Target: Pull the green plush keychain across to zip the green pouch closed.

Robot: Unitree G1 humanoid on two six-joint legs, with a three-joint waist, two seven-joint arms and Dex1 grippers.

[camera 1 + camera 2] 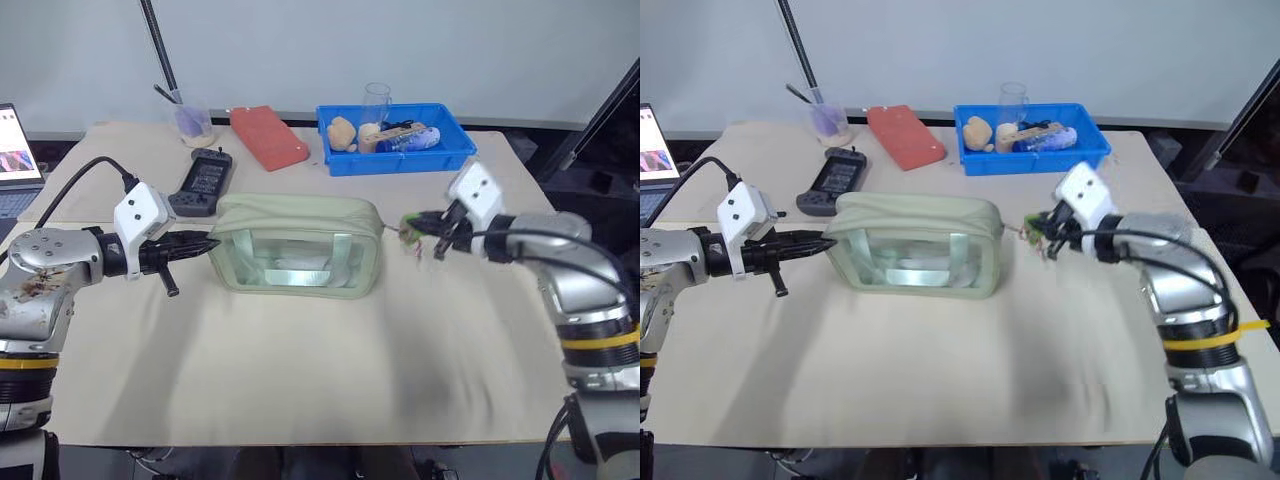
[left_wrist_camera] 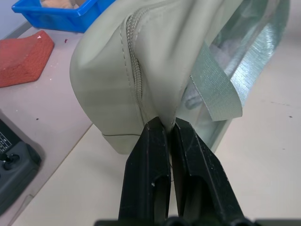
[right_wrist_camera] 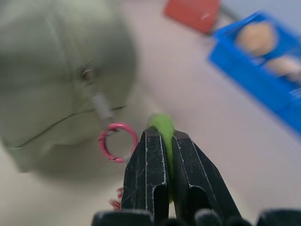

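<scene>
On the bench (image 1: 300,380), the left gripper (image 2: 168,129) pinches the pouch's (image 1: 297,245) end while the right gripper (image 3: 168,141), clamped on the keychain (image 3: 162,125) just beyond the pouch's other end, appears to have the zip drawn across; next, judge closure and let go.

Matt cloth green pouch (image 1: 296,245) with glossy clear plastic window, fuzzy green plush keychain (image 3: 162,126), pink metal ring (image 3: 117,141)

Most of the lime-green fuzzy plush keychain (image 3: 162,129) is buried between my right gripper's black fingers (image 3: 146,174). Behind it, the pale sage-green boxy fabric pouch (image 3: 56,70) is a blur, so I can't make out its zipper teeth.
</scene>
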